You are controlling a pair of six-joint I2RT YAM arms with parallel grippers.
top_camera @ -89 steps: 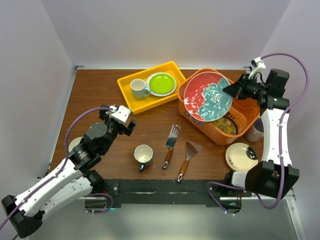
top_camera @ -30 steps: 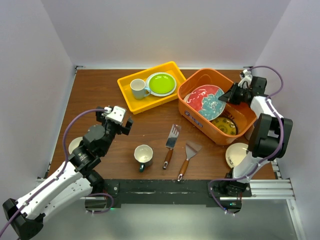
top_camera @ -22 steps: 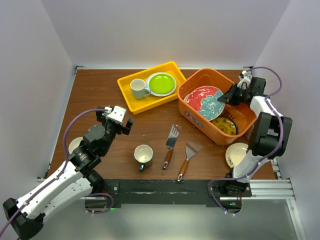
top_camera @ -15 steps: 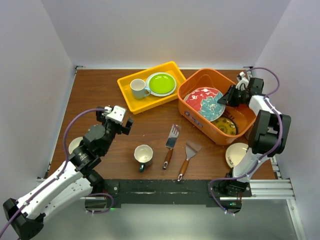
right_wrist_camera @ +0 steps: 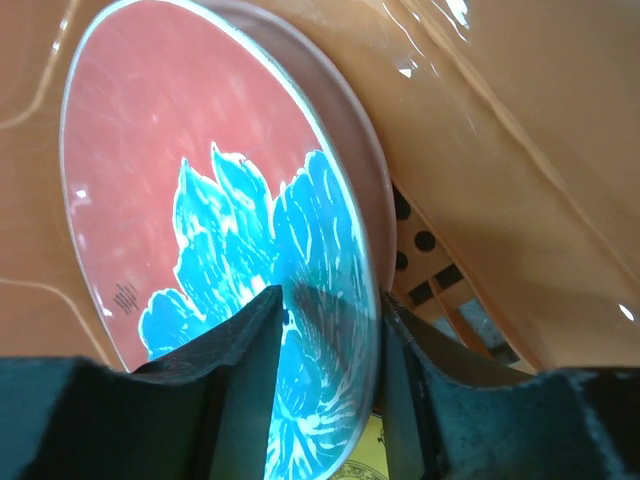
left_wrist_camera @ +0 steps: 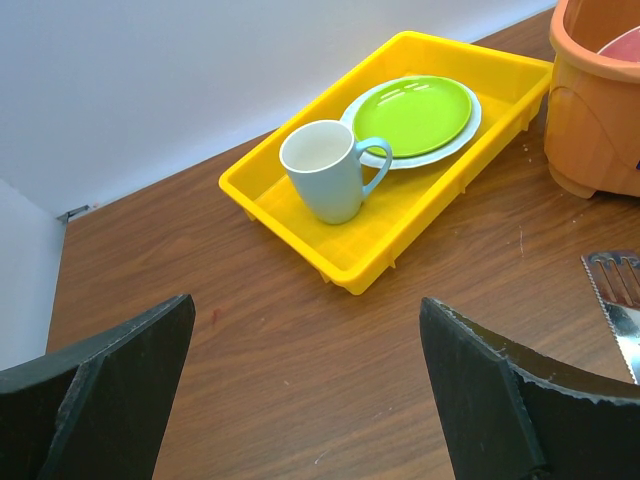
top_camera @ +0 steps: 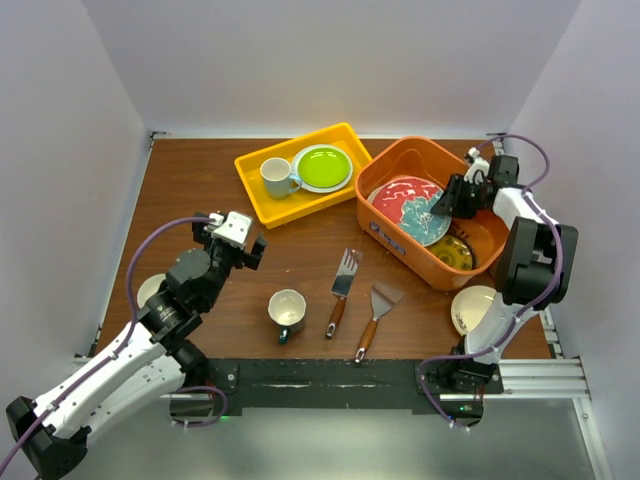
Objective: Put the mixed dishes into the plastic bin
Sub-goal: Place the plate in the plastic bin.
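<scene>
plastic bin (top_camera: 400,250): all round my right jaws, one wall just behind them, slotted floor below. Risk: I knock that wall when I back out and shunt the whole bin.
red plate (right_wrist_camera: 200,200): in the bin, on a slant, its rim between my right fingers (right_wrist_camera: 250,350). Risk: it has no flat seat. From this tilt I judge it could slide or slap down flat and chip.
yellow patterned plate (top_camera: 455,252): below my right jaws, on the bin floor. Risk: it takes the blow if the red plate drops.
lime green plate (left_wrist_camera: 412,115): ahead of my left jaws, in the yellow tray (left_wrist_camera: 300,235), not yet binned. Risk: the white mug (left_wrist_camera: 325,170) stands just beside it, and a wide approach could tip the mug.
teal mug (top_camera: 287,313): well apart from both jaws, on the table. Not yet binned.
right gripper (right_wrist_camera: 330,310): jaws parted and straddling the red plate's rim. I read no firm pinch. Risk: a pad catching the face drags the plate along when I withdraw.
left gripper (left_wrist_camera: 307,302): jaws wide apart, nothing between them. Little risk from here.
</scene>
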